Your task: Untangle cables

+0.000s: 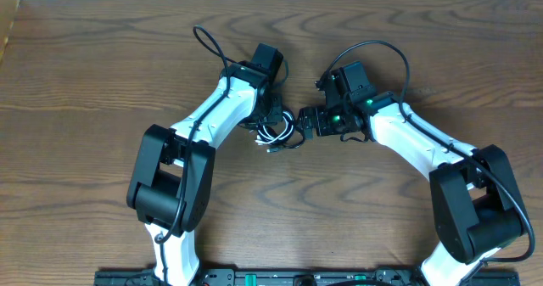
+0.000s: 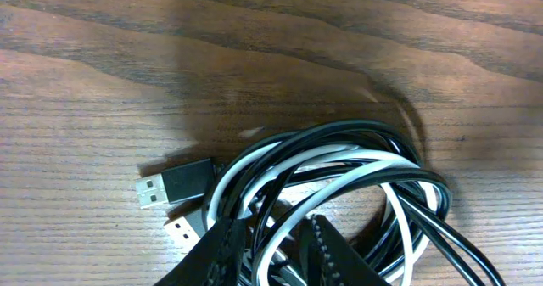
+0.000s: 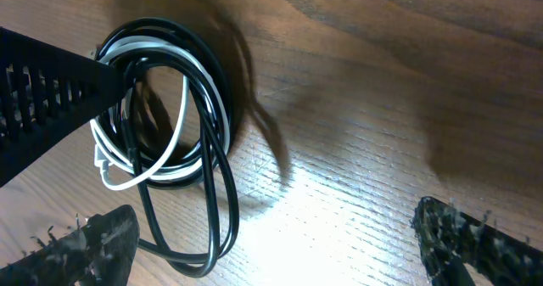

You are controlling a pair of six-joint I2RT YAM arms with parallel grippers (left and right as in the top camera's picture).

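Overhead, I see the cables (image 1: pixel 277 134) coiled at the middle of the desk (image 1: pixel 93 74), between both claws. My left claw (image 2: pixel 270 239) straddles several strands; I cannot tell whether it pinches them. My right claw (image 3: pixel 280 239) stands spread wide beside the coil.

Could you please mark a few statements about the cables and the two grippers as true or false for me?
1. The cables lie in one coiled bundle on the table. True.
2. The right gripper is clamped on a black cable. False: its jaws stand wide open, gripping nothing.
3. A white cable is wound into the bundle. True.
4. No plugs are visible. False: two plugs stick out at the bundle's left in the left wrist view.
5. The left gripper hangs well clear of the bundle. False: strands pass between its fingers.
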